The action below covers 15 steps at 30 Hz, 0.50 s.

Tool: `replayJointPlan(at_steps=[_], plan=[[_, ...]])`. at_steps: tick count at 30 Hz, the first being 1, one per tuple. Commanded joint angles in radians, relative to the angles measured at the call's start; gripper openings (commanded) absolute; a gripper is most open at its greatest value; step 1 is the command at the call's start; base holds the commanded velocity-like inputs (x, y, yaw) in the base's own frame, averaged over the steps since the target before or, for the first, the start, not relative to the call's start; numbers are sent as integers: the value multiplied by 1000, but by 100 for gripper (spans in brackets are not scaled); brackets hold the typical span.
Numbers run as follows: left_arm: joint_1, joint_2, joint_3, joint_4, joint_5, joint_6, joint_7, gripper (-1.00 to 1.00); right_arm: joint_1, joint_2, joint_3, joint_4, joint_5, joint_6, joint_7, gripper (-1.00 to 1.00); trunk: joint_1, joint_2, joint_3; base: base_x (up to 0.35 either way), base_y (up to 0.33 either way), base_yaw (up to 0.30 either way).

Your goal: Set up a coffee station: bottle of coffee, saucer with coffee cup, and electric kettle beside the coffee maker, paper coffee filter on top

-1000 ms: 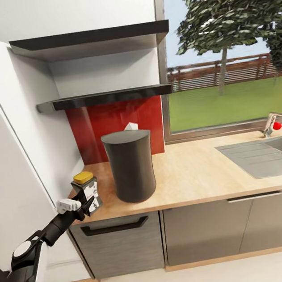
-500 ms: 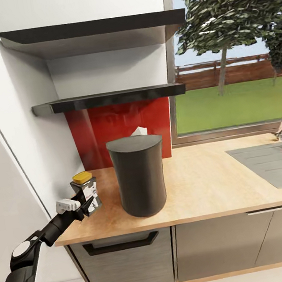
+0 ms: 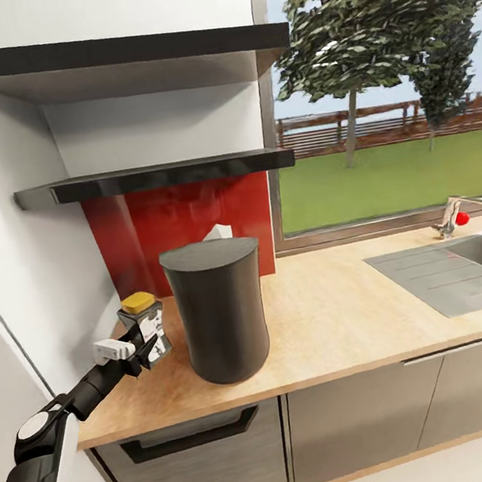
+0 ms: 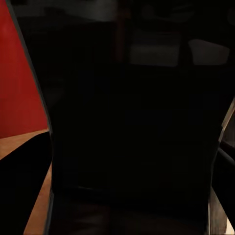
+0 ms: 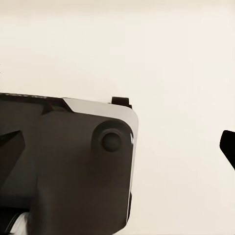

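Bottle of coffee [image 3: 146,328], yellow-lidded, gripped between the fingers of the left gripper [image 3: 144,343] at the bench's left end, about nine o'clock from the coffee maker [image 3: 218,310] and just beside it. Hard to tell whether the bottle's base touches the wood or hangs a little above it. Tall, dark and cylindrical, the coffee maker, standing upright on the bench [image 3: 344,310]; the held bottle seen very close and dark through the left wrist camera [image 4: 132,122]. A small white tip [image 3: 219,232] peeking over its lid at twelve o'clock, possibly the paper filter, too little showing to be sure. Right gripper open and empty: dark fingers wide apart at the left and right frame edges over pale floor, beside part of the robot's own body [image 5: 68,166].

Judged progress: coffee maker in place, bottle off the shelf and all but delivered, release apparently the only thing left for it. Filter placement uncertain; saucer, cup and kettle apparently not yet set beside the coffee maker.

Light wood bench over grey drawer fronts [image 3: 202,447]; steel sink [image 3: 462,273] and tap with a red knob [image 3: 454,218] at three o'clock. Red backsplash [image 3: 184,219] behind, two dark wall shelves [image 3: 154,178] above, window [image 3: 382,96] onto lawn, fence and trees.
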Motion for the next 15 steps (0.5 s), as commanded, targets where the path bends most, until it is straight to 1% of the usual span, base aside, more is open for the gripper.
replayJointPlan(at_steps=[1, 15], plan=[[0, 0, 2, 0, 6, 9, -3, -100, 0, 0, 7, 1, -11, -4, 4, 100, 1, -1, 0, 201, 147, -25], [0, 1, 0, 3, 4, 6, -2, -100, 0, 5, 7, 0, -10, -5, 4, 100, 1, -1, 0, 274, 184, -3]])
